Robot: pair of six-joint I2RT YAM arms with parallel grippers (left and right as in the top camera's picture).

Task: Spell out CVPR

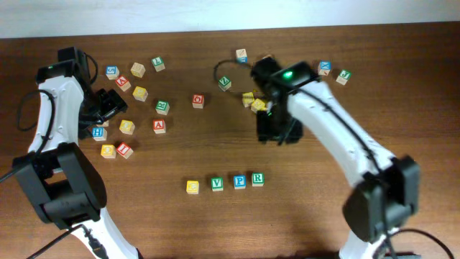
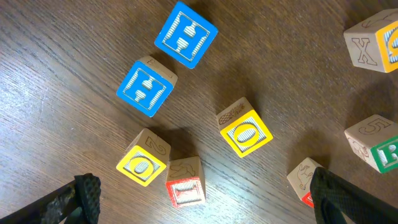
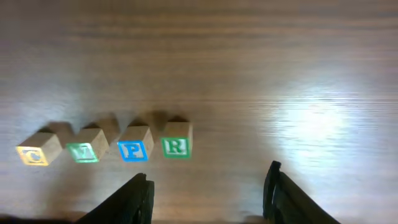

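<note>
Overhead: C, V, P and R sit in a row at lower centre of the table, in that order left to right, close together. Loose blocks are scattered upper left and upper right. Left gripper hangs over the left scatter; right gripper is above and right of the row, well apart from it. Jaw gaps can't be read from here

Left wrist: fingers spread wide at the bottom corners, nothing between them but tabletop and loose blocks lying below, blue, yellow and red faces up

Right wrist: jaws part open and empty. The row lies up and left of the fingers, untouched; picture is soft, and the yellow face is probably the C
</note>
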